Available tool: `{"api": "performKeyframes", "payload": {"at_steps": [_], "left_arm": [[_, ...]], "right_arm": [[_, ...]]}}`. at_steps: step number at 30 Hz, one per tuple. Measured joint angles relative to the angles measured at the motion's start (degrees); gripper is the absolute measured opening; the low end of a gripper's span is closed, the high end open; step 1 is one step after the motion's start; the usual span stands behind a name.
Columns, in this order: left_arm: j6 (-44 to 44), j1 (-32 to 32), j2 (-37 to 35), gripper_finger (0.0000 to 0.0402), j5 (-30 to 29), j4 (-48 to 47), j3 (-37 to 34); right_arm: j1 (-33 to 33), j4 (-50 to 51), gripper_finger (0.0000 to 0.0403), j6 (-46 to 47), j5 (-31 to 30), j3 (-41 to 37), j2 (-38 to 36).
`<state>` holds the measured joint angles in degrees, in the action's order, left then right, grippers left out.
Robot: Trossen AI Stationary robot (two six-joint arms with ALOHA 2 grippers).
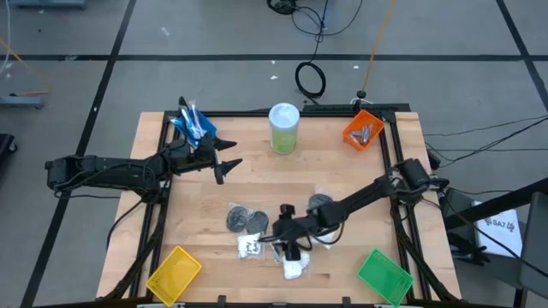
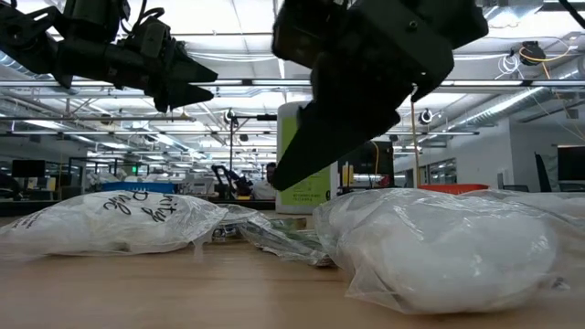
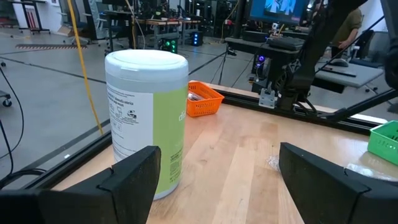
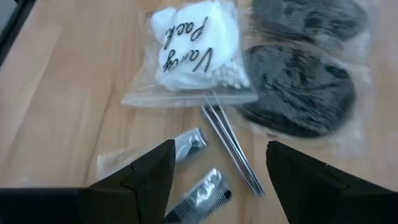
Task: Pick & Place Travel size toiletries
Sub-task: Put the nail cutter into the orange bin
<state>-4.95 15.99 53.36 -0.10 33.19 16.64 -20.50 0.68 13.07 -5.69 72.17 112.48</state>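
Note:
The travel size toiletries lie in the table's near middle. There are three white packets (image 1: 250,246) (image 1: 294,268), dark grey discs in clear bags (image 1: 237,218) (image 1: 319,203), two short silver tubes (image 4: 189,144) (image 4: 202,196) and a pair of thin metal sticks (image 4: 233,149). My right gripper (image 1: 289,244) (image 4: 217,186) hangs open above them, slanting down. Its fingers stand either side of the tubes and sticks and touch nothing. The lettered packet (image 4: 193,50) and two discs (image 4: 298,90) lie just beyond. My left gripper (image 1: 233,161) (image 3: 217,180) waits open and level above the table's far left.
A tall pale-green canister (image 1: 284,128) (image 3: 148,118) stands at the far middle, in front of my left gripper. The corners hold bins: blue (image 1: 195,124), orange (image 1: 363,130), yellow (image 1: 174,274) and green (image 1: 383,275). Bare wood lies between the canister and the toiletries.

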Motion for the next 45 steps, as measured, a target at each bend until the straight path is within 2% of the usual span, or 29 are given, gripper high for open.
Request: {"api": "performKeyframes", "payload": {"at_steps": [4, 14, 21, 25, 38, 45], "left_arm": [[0.0, 0.0, 0.0, 0.0321, 0.0, 0.0, 0.0], [0.0, 0.0, 0.0, 0.0321, 0.0, 0.0, 0.0], [0.0, 0.0, 0.0, 0.0321, 0.0, 0.0, 0.0], [0.0, 0.0, 0.0, 0.0321, 0.0, 0.0, 0.0], [0.0, 0.0, 0.0, 0.0321, 0.0, 0.0, 0.0], [0.0, 0.0, 0.0, 0.0321, 0.0, 0.0, 0.0]], "right_arm": [[-0.1, 0.0, 0.0238, -3.5, -0.1, 1.5, 1.2], [-0.2, 1.3, 0.0238, -4.4, -0.3, 1.5, 1.4], [0.8, -0.1, 0.0237, -5.0, 0.0, 1.6, 6.5], [1.9, 2.5, 0.0237, -5.4, -1.3, 1.7, 6.9], [6.6, 15.3, 0.0237, -7.4, -5.8, 1.3, 0.4], [6.4, 21.2, 0.0237, -3.3, -3.7, 1.3, -4.1]]}}
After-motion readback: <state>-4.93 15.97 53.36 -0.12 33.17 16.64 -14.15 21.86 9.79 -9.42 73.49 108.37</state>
